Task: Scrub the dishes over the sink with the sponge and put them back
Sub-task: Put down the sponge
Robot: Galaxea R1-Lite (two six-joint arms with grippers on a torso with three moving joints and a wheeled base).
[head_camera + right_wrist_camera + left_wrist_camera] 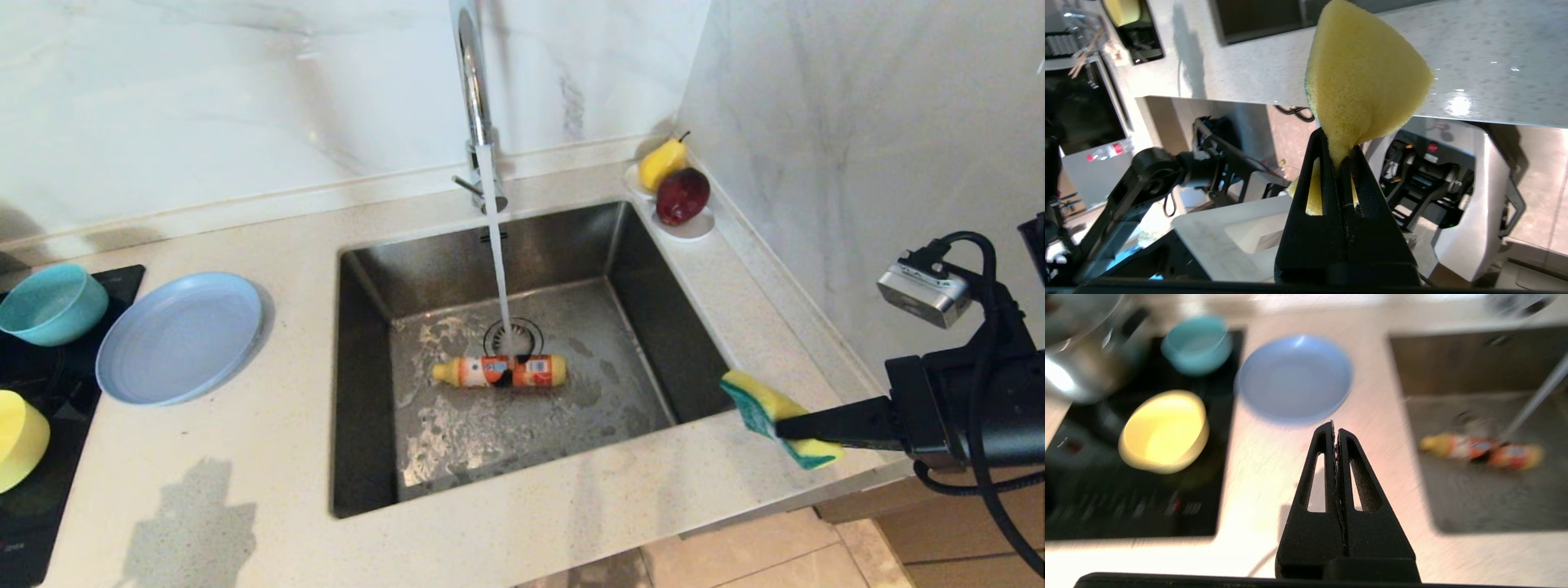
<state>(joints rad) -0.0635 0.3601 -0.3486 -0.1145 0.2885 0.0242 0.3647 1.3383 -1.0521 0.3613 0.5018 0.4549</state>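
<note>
1. The left gripper is out of the head view; its wrist view shows the fingers pressed together and empty, above the counter between the plate and the sink. That view is blurred, so a steel pot at its edge is only roughly readable.
2. The yellow bowl is cut off at the head view's left edge.
3. The right gripper is clamped on the sponge, squeezing it, near the sink's front right corner. The sponge is yellow with a green side.
4. The teal bowl and yellow bowl sit on a black cooktop; the grey-blue plate lies beside it on the counter.
5. Water runs from the faucet onto an orange bottle lying by the drain. A pear and apple rest in a white dish in the marble corner.
</note>
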